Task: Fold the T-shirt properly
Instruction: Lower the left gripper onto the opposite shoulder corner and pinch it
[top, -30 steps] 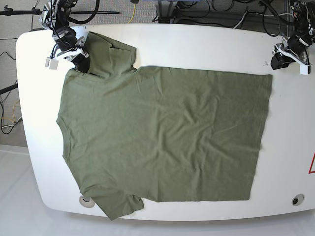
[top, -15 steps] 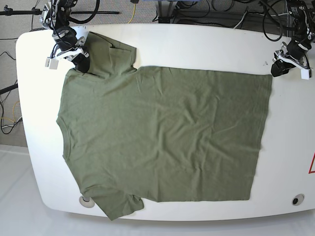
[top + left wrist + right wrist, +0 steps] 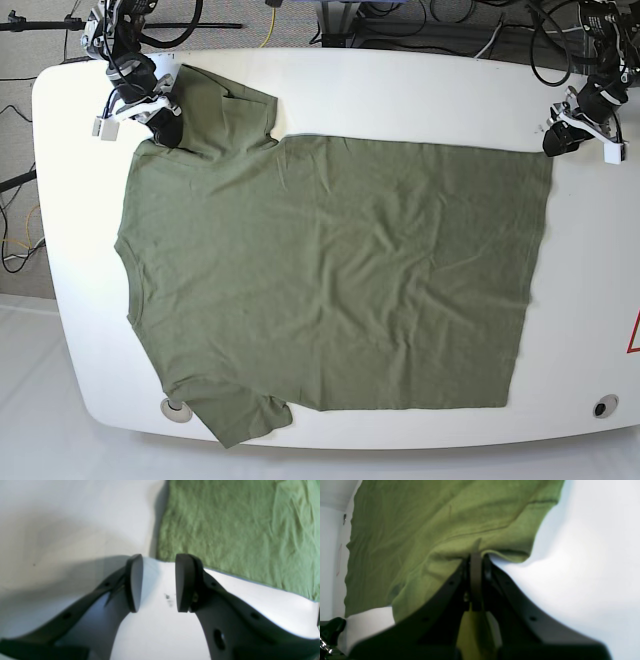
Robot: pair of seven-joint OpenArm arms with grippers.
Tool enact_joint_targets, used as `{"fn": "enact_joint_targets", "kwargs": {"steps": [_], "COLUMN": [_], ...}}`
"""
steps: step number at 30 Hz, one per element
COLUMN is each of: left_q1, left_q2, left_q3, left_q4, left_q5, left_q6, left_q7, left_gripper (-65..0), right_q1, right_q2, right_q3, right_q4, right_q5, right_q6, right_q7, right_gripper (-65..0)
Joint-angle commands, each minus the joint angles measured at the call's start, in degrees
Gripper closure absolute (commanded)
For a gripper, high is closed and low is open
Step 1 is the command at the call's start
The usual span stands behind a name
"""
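Note:
The olive-green T-shirt point(image 3: 330, 270) lies spread flat on the white table point(image 3: 400, 90), collar end to the left, hem to the right. My right gripper point(image 3: 166, 126) sits at the far left sleeve and is shut on a fold of the T-shirt point(image 3: 420, 530); in the right wrist view the right gripper point(image 3: 476, 557) has its jaws pressed together on the cloth edge. My left gripper point(image 3: 553, 140) hovers just above the hem's far right corner. In the left wrist view the left gripper point(image 3: 158, 580) is open, empty, with the T-shirt point(image 3: 225, 530) corner right beyond its fingertips.
Cables and stands crowd the floor behind the table's far edge. Round grommets point(image 3: 604, 406) sit in the table near the front corners. A red triangle mark point(image 3: 633, 335) shows at the right edge. A small dark smudge point(image 3: 168, 600) marks the table between my left fingers.
My left gripper has shifted left and slightly down, closer to the hem's far corner. The right gripper and the T-shirt have stayed put.

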Motion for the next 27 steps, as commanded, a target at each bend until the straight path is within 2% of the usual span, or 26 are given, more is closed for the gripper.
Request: {"fn": "enact_joint_targets", "kwargs": {"steps": [1, 27], "left_q1": [-0.02, -2.79], "left_q2": [-1.05, 0.24], "left_q3": [-0.55, -0.14], "left_q4": [1.06, -1.05], "left_q5": [-0.15, -0.35], "left_q6": [-0.41, -1.66], "left_q7": [-0.22, 1.15], "left_gripper": [-19.7, -20.7], "right_q1": [-0.58, -0.40], "right_q2": [0.08, 0.07], "right_q3": [0.03, 0.05], "right_q4": [-0.73, 0.27], "right_q5": [-2.00, -1.35], "right_q6": [-1.51, -0.78], "right_q7": [-2.56, -1.52], "right_gripper": [0.0, 0.0]}}
